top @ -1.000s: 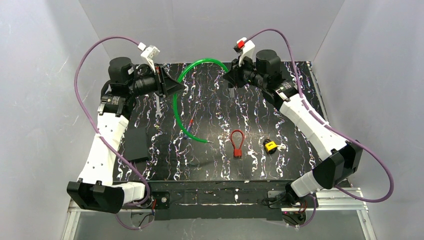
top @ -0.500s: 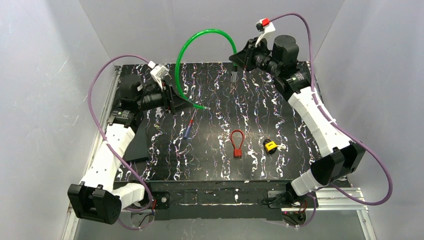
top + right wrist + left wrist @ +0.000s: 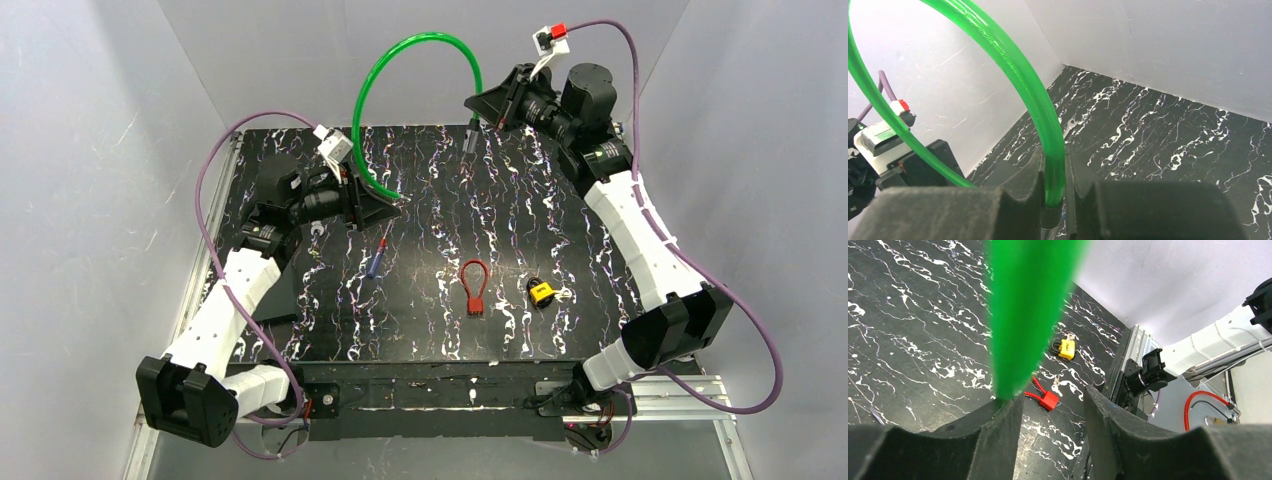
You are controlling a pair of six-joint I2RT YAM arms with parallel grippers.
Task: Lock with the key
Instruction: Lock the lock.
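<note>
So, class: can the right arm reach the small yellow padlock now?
Probably not yet: its tool is shut on the green plastic tube at the back; the small yellow padlock lies uncovered.

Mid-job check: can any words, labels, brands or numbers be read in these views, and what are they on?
None readable.
Yellow padlock: black mark on its face, too small to read in either view that shows it.
Green tube: no print visible.

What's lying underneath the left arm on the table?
A flat black sheet sticks out from under the left arm, and a silver spanner's end shows beside its wrist. The rest of both is covered by the arm.
</note>
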